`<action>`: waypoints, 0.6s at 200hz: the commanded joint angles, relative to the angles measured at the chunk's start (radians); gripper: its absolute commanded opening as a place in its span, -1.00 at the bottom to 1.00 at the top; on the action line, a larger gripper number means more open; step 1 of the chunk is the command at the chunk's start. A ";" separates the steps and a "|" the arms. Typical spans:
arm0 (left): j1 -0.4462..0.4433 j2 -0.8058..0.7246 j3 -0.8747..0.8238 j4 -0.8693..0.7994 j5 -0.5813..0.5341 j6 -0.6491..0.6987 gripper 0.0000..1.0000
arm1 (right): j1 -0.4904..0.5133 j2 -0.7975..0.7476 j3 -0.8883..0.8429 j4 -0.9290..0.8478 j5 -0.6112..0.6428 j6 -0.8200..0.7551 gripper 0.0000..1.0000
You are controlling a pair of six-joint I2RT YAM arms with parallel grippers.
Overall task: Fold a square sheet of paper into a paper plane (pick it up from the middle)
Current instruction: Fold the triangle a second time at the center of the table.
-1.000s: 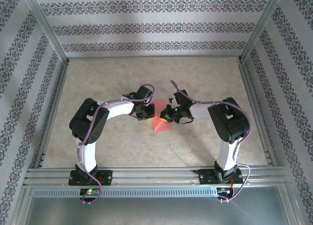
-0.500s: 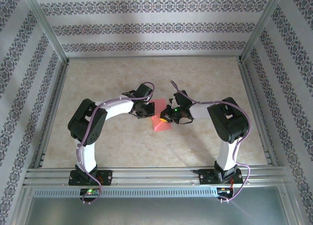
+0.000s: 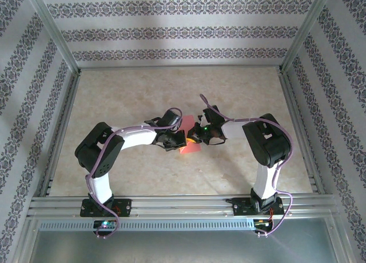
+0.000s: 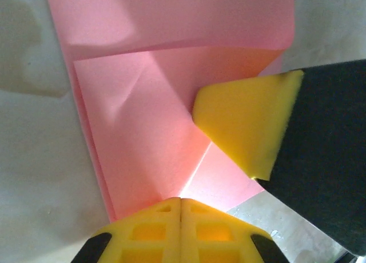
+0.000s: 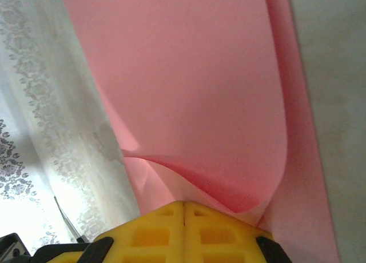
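Creasing cleanly calls for steadiness: the half-folded salmon-pink square sheet of thin paper (image 4: pixel 143 120) sits at the middle of the beige marbled worktop (image 3: pixel 143 91). The right fingers (image 5: pixel 184 204) pinch its raised flap, and the left fingers (image 4: pixel 181 201) are pressed together at its edge. Sweep flat, slowly.

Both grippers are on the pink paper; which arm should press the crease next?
Probably left: the left gripper is shut on the end of the crease in the square sheet of paper, while the right gripper pinches its curled layer.

Striped floral walls (image 3: pixel 171 31), beige tabletop (image 3: pixel 143 86)
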 commanded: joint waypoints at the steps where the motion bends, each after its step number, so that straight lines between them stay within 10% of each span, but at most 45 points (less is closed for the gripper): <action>1: -0.007 0.022 -0.014 0.030 0.008 -0.025 -1.00 | 0.003 0.075 -0.028 -0.114 0.126 0.012 -0.99; 120: -0.060 -0.115 -0.196 -0.180 -0.018 0.083 -1.00 | 0.004 0.087 -0.025 -0.170 0.175 0.037 -1.00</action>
